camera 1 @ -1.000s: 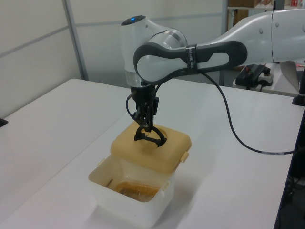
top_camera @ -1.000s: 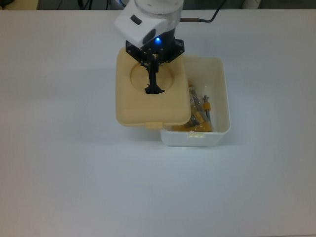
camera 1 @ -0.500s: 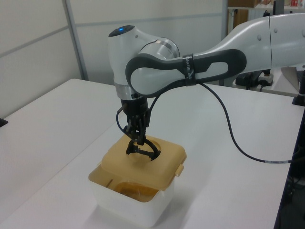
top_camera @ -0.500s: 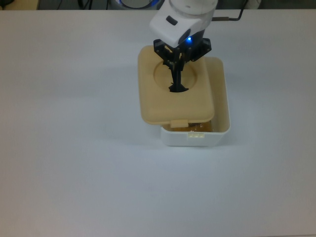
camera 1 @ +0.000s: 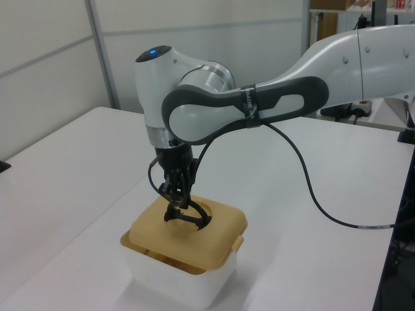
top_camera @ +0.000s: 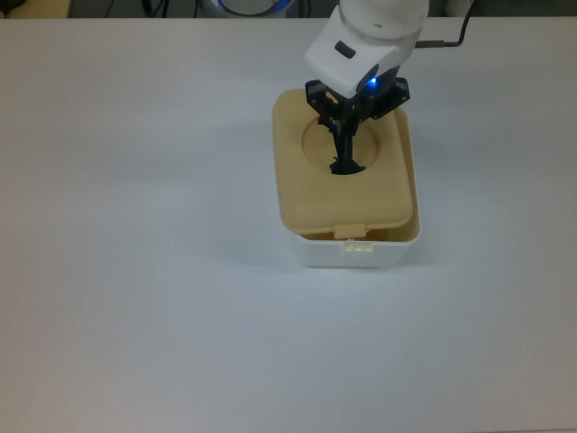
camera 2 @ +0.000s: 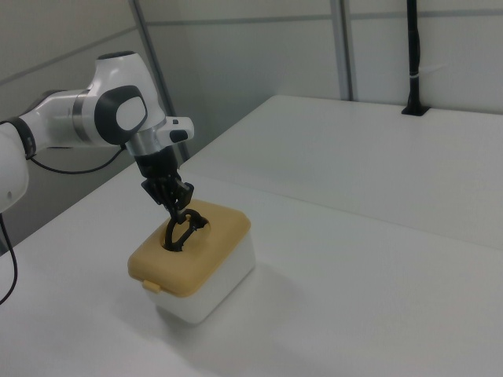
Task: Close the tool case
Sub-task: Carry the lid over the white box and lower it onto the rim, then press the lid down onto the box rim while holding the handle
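The tool case is a white box (top_camera: 357,256) with a tan lid (top_camera: 383,194) lying almost squarely over it, shifted slightly toward the top view's left. A thin strip of the box's rim shows along the top view's right and front. My gripper (top_camera: 346,133) points straight down over the lid's round recess, shut on the black handle (top_camera: 343,165). In the left view the gripper (camera 1: 176,193) holds the handle (camera 1: 187,218) above the lid (camera 1: 217,236) and box (camera 1: 194,290). The right view shows the same: gripper (camera 2: 174,209), lid (camera 2: 208,255), box (camera 2: 220,294).
The case stands on a white table (top_camera: 135,271). A black cable (camera 1: 318,188) hangs from the arm over the table in the left view. A black post (camera 2: 413,55) stands at the table's far edge in the right view.
The gripper has carried the lid by its handle toward the top view's right and lower, from beside the box to over it. The tools inside are now covered.
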Available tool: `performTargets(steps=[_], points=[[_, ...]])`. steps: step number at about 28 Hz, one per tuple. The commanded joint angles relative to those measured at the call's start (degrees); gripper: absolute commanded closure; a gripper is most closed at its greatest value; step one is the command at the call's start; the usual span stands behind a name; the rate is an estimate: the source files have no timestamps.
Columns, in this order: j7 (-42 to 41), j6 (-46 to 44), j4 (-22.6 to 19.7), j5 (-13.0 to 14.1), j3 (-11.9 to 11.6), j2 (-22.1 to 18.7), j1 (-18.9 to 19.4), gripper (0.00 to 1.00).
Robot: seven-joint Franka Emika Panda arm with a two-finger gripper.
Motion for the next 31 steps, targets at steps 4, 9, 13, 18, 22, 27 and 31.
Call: performTargets(steps=[4,9,13,18,22,27,31], points=[[3.8,-0.1,2.9,0.2,-0.4,1.4,0.9,1.00],[3.9,-0.1,3.0,0.2,-0.3,1.4,1.0,1.00],[3.9,-0.1,3.0,0.2,0.2,1.4,1.4,1.00],[4.0,-0.1,3.0,0.2,0.2,2.1,2.1,1.00],[5.2,-0.1,3.0,0.2,0.2,2.2,2.1,1.00],[5.9,0.5,3.0,0.3,0.2,2.1,2.1,1.00],[6.1,0.5,3.0,0.4,0.2,2.2,2.1,0.80]])
